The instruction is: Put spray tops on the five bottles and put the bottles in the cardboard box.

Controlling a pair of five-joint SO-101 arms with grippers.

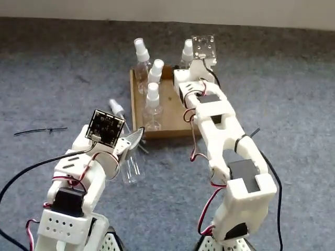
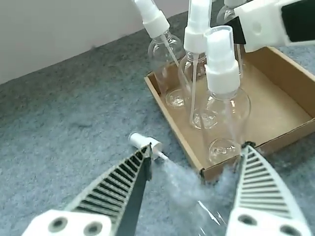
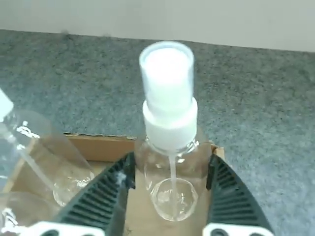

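Note:
A cardboard box (image 1: 175,112) lies on the grey carpet. Three clear bottles (image 1: 152,104) with white spray tops stand along one side of it. A further capped bottle (image 3: 170,147) stands in the far corner, and my right gripper (image 3: 170,169) is opening around its body, fingers (image 3: 113,194) on both sides. Near the box's front edge lies a clear bottle without a top (image 1: 131,170). My left gripper (image 2: 197,150) hangs open over this bottle (image 2: 197,201). A loose spray top (image 2: 144,142) lies on the carpet by one fingertip.
The right arm (image 1: 220,125) stretches over the box's right part. A black cable tie (image 1: 42,130) lies on the carpet to the left. A pale wall (image 1: 167,8) borders the carpet at the back.

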